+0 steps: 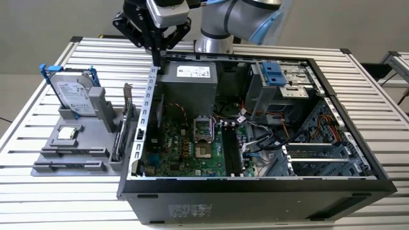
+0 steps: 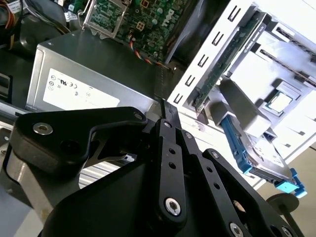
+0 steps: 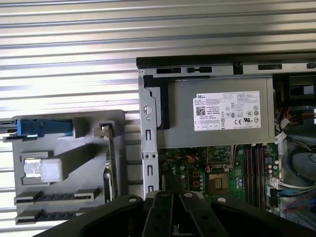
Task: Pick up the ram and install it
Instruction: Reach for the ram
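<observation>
Nearest, 1 open PC case [image 1: 255, 196] on slatted table [image 1: 38, 206], with 1 motherboard [image 1: 185, 148] inside. Beside it, on the exterior view's left: 1 grey holder [image 1: 48, 158] w/ 1 CPU chip [image 1: 68, 134], 1 upright card [image 1: 121, 129], 1 hard drive [image 1: 73, 96]. Farther back, 1 power supply [image 1: 188, 81]. Just above case's far corner hangs 1 claw [image 1: 156, 62], fingers closed together. Can't tell where ram is.

One case [image 1: 255, 201], one drive [image 1: 72, 93], one holder [image 1: 48, 154]
</observation>
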`<control>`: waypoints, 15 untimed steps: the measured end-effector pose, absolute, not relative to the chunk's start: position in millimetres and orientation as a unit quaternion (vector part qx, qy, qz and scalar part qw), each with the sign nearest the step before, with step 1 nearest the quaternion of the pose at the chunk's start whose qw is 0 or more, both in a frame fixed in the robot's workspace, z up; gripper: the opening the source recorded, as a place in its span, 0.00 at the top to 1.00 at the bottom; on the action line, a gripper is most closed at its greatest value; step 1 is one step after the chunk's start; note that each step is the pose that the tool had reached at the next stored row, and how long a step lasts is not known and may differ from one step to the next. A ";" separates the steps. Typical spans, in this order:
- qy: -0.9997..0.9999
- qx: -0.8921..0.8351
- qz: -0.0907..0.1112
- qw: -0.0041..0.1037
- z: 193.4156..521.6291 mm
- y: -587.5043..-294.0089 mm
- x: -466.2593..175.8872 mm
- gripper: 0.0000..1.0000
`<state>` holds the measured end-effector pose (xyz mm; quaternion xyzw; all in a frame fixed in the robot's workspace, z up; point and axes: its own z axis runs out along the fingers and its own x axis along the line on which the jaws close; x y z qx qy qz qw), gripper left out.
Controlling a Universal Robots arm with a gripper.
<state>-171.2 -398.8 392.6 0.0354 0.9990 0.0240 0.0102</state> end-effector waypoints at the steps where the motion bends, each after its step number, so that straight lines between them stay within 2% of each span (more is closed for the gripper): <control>1: 0.999 0.035 0.024 0.010 392.6 -398.8 -171.5 1.00; 15: 0.999 0.035 0.024 0.010 392.6 -398.8 -174.7 1.00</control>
